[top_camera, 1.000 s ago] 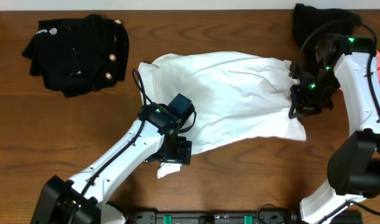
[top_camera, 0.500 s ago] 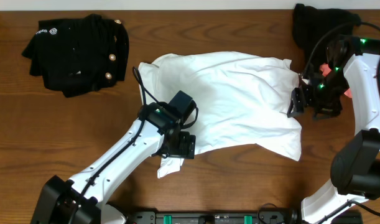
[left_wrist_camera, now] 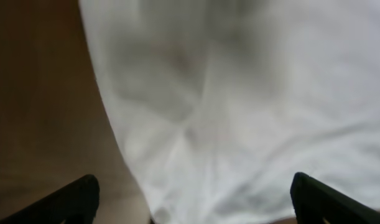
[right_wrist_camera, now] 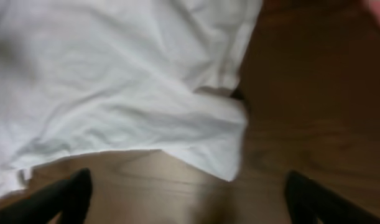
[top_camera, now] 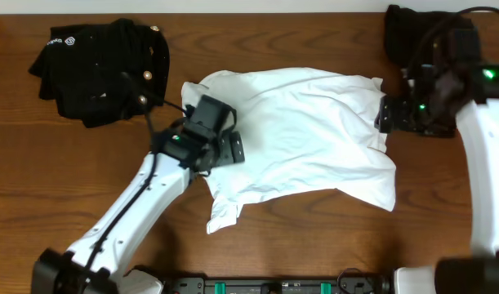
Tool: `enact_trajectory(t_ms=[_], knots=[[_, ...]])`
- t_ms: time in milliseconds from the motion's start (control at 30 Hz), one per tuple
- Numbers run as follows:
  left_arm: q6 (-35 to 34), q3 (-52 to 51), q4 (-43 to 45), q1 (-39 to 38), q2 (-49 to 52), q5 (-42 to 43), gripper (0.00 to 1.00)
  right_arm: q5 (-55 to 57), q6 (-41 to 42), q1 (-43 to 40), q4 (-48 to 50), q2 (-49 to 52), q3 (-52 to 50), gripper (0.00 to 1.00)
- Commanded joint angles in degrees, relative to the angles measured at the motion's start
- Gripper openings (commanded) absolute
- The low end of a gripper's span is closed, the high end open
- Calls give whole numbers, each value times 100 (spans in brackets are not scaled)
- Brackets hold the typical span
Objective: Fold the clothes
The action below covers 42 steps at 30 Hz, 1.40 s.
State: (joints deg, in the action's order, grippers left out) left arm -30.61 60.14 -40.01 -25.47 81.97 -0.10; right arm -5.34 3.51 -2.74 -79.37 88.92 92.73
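The white T-shirt (top_camera: 314, 139) lies crumpled but spread out in the middle of the table, with no print showing. My left gripper (top_camera: 233, 149) hangs open over its left edge. In the left wrist view the white cloth (left_wrist_camera: 252, 93) fills the space ahead of the gripper (left_wrist_camera: 193, 205), and nothing is between the fingertips (left_wrist_camera: 78, 196). My right gripper (top_camera: 384, 114) is open at the shirt's right edge. In the right wrist view the gripper (right_wrist_camera: 190, 199) is above bare wood, with a corner of the shirt (right_wrist_camera: 115, 81) just ahead.
A black garment with gold buttons (top_camera: 94, 69) lies bunched at the far left. Another black piece (top_camera: 412, 28) sits at the far right corner, behind the right arm. Bare wooden tabletop (top_camera: 86, 180) shows on the near left.
Both grippers have opened and let go of the shirt. The left one moved from the shirt's near-left corner toward the far side; the right one drew back slightly. The shirt has settled flat.
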Motion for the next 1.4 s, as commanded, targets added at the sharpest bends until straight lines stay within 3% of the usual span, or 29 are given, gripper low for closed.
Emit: enact_trajectory(t_ms=[0, 133, 333, 600, 900, 1133, 1267, 1367], knots=[[319, 2, 444, 175, -122, -361, 99, 273, 372, 57, 101, -157, 11, 99], [883, 2, 922, 358, -109, -363, 98, -133, 304, 57, 195, -142, 11, 99], [1027, 2, 1659, 1117, -83, -328, 98, -367, 304, 57, 684, -142, 11, 99], [1499, 39, 3250, 1952, 612, 866, 98, -715, 262, 57, 905, -127, 9, 99], [1812, 459, 3672, 2006, 2190, 1016, 98, -715, 262, 57, 820, -127, 4, 99], [1812, 472, 3770, 2004, 2426, 1019, 98, -713, 264, 57, 785, -127, 4, 99], [1810, 470, 3624, 1989, 2500, 1161, 82, -713, 264, 57, 785, -127, 4, 99], [1808, 455, 3576, 1976, 2524, 1471, 58, -713, 264, 57, 782, -127, 2, 99]])
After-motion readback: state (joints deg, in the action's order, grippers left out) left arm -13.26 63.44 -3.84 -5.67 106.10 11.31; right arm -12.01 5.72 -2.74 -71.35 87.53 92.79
